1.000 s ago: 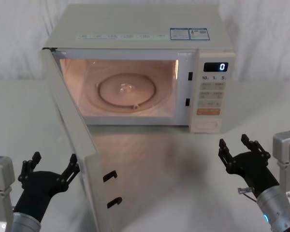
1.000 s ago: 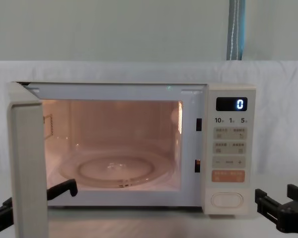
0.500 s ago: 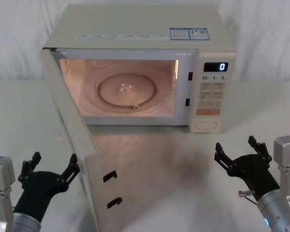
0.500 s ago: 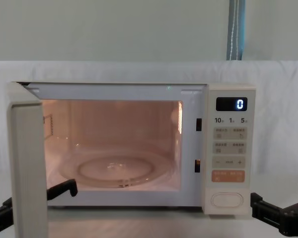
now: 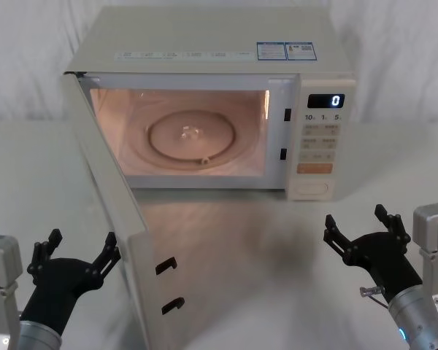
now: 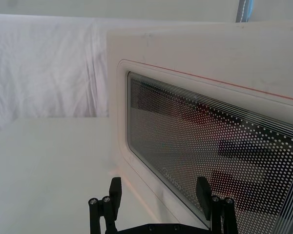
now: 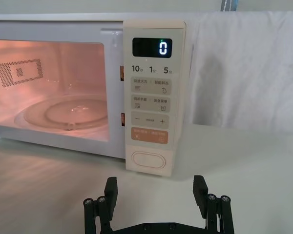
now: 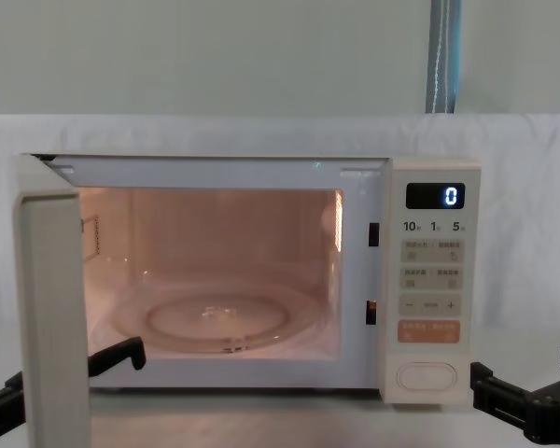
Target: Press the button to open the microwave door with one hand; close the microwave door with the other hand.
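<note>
The cream microwave point(image 5: 204, 44) stands at the back of the table, its cavity lit and its display showing "0". The microwave door point(image 5: 120, 219) hangs wide open, swung out toward me on the left. My left gripper point(image 5: 82, 244) is open, just outside the door near its free edge; in the left wrist view its fingers point(image 6: 115, 187) face the dotted door window point(image 6: 210, 146). My right gripper point(image 5: 356, 219) is open and empty, low over the table in front of the control panel. The oval button point(image 7: 148, 160) lies ahead of it, a gap between them.
White cloth hangs on the wall behind the table. Bare tabletop lies in front of the microwave, between the open door and my right gripper. The orange key point(image 8: 429, 330) sits just above the button point(image 8: 426, 376).
My right gripper drew back slightly toward me and its fingers spread a little wider, then stayed still. The door and the left gripper have not moved.
</note>
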